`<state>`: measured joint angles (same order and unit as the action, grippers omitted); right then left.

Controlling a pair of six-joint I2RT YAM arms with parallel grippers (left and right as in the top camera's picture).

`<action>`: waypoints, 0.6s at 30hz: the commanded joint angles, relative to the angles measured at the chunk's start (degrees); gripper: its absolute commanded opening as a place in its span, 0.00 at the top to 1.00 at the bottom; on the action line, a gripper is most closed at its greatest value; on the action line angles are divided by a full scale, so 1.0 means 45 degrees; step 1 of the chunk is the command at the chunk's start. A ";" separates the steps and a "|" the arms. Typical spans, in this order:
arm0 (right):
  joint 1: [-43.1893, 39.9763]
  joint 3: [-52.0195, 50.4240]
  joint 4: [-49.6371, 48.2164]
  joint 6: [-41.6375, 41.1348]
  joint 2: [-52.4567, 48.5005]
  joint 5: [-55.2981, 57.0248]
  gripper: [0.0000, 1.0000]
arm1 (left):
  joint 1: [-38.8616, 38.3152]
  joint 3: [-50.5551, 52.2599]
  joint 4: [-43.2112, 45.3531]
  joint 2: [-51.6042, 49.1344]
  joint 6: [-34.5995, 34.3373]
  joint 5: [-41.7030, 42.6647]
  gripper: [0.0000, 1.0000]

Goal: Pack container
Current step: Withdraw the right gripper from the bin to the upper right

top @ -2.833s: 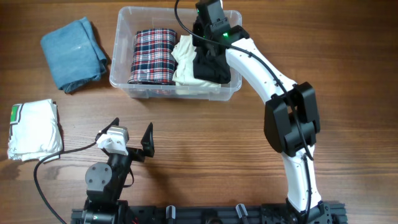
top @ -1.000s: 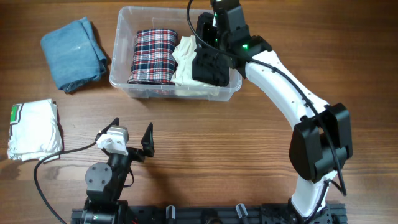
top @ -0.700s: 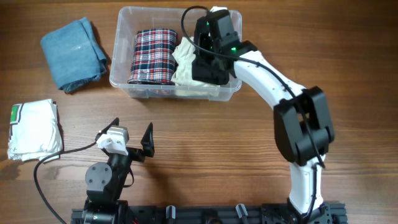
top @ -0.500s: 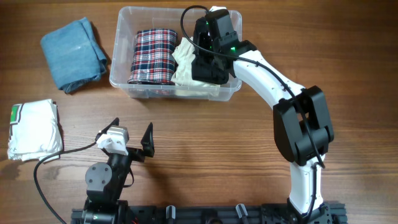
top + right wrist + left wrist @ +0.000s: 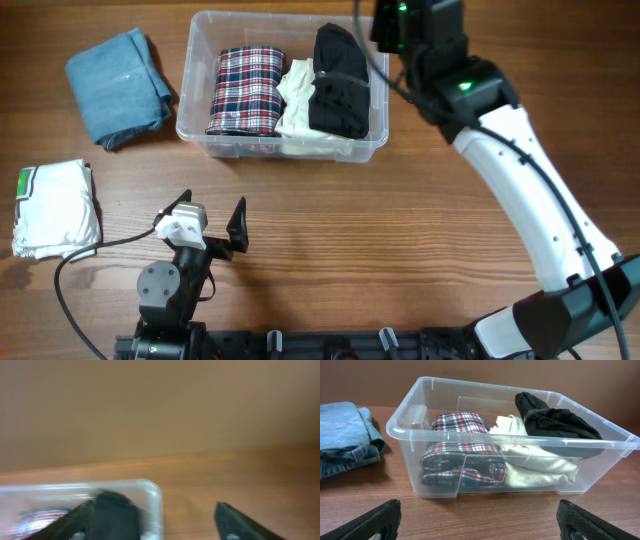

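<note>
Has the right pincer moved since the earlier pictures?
Yes. Seen from overhead, the right pincer has left the black garment inside the container and now sits open, just right of the container's far right corner.

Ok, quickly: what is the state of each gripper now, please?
Left gripper: open, holding nothing.
Right gripper: open, holding nothing.

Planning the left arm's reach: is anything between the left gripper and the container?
Nothing visible: only bare table lies between the open left gripper and the container. The blue jeans lie off to one side.
</note>
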<state>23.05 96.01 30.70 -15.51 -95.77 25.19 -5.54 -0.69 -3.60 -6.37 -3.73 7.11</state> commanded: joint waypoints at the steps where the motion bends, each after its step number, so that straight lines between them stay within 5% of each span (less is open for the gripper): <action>1: -0.1608 -0.0107 0.1603 -0.0665 -0.0350 0.0767 0.12 | -0.0053 0.0083 -0.0019 0.0044 -0.0019 -0.0029 0.00; 10: -0.6164 -0.1141 0.2866 -0.1273 -0.0505 -0.4158 0.01 | -0.0053 0.0083 -0.0019 0.0044 -0.0019 -0.0029 0.00; 18: -0.6552 -0.1695 0.2856 -0.1413 -0.0515 -0.4299 0.00 | -0.0053 0.0083 -0.0019 0.0044 -0.0019 -0.0029 0.00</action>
<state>-6.57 88.58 43.77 -20.78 -97.45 7.99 -5.54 -0.69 -3.60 -6.37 -3.73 7.11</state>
